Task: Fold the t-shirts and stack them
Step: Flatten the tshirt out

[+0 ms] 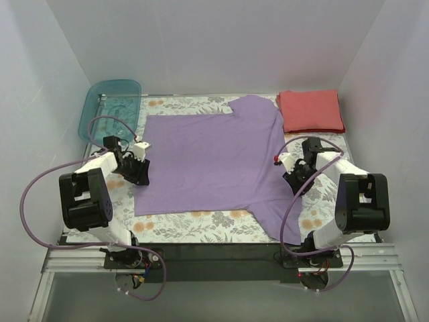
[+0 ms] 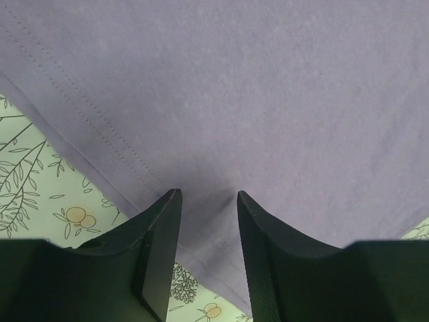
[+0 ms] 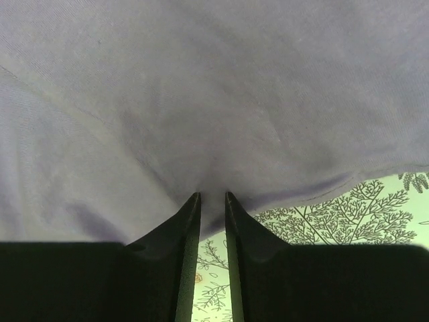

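Note:
The lavender-purple t-shirt [image 1: 208,161] lies spread flat on the floral table cover, with one sleeve at the far side and one at the near right. The coral-red t-shirt [image 1: 310,111] lies folded at the far right corner. My left gripper [image 1: 142,173] is at the shirt's left hem. In the left wrist view it [image 2: 209,194] is open, with its jaws either side of the hem of the lavender cloth [image 2: 255,100]. My right gripper [image 1: 293,176] is at the shirt's right edge. In the right wrist view it [image 3: 212,194] is slightly open over the edge of the lavender cloth [image 3: 201,87].
A teal translucent bin [image 1: 110,107] stands at the far left corner. The floral table cover [image 1: 188,225] shows along the near edge and beside the shirt. White walls close in the left, back and right sides.

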`<state>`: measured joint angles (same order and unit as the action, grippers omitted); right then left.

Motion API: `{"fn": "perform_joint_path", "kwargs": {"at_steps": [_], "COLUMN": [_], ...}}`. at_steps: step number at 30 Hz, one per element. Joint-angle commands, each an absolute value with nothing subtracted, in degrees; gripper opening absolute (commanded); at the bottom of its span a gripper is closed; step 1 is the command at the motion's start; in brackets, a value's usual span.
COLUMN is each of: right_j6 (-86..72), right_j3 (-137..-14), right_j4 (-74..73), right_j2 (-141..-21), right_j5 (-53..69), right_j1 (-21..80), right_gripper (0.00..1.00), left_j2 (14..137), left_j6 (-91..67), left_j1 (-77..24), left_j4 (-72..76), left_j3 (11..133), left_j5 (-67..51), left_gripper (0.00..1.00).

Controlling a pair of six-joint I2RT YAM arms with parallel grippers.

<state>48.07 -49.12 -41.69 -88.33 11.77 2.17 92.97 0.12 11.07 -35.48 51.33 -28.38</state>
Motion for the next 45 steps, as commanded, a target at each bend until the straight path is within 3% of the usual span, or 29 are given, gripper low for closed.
{"fn": "perform_joint_path", "kwargs": {"at_steps": [1,13,20,32,36,39,45], "right_j6": [47.55,51.50,50.98,52.38,52.56,49.33,36.94], "right_j3": [-45.71,-34.72,-38.06,-39.11,-47.33,-56.04,-84.61], "right_j4": [-39.81,-45.26,-50.44,-52.65,-54.14,-54.14,-48.00], "right_j2": [-88.07,-76.91,-76.29,-76.20,-75.77,-76.98,-90.66], "right_j5": [8.62,7.56,10.20,10.81,15.97,21.24,25.32], "right_j1": [2.29,3.34,3.34,3.34,3.34,3.16,3.08], "right_gripper": [0.27,0.27,0.27,0.30,0.32,0.33,0.42], "left_j2": [92.99,86.75,89.56,81.21,79.63,80.68,89.63], "left_j6": [0.35,3.87,2.63,8.00,6.33,2.12,-8.76], "left_j1": [10.81,15.29,15.29,15.29,15.38,15.29,10.56], "left_j4": [-34.72,-37.35,-42.01,-47.02,-49.56,-50.01,-44.33], "left_j3": [46.59,40.17,45.35,40.43,46.30,57.86,75.22], "left_j5": [-19.52,-15.29,-18.81,-16.87,-23.43,-31.42,-37.53], "left_gripper": [0.38,0.36,0.33,0.27,0.33,0.41,0.51]}}
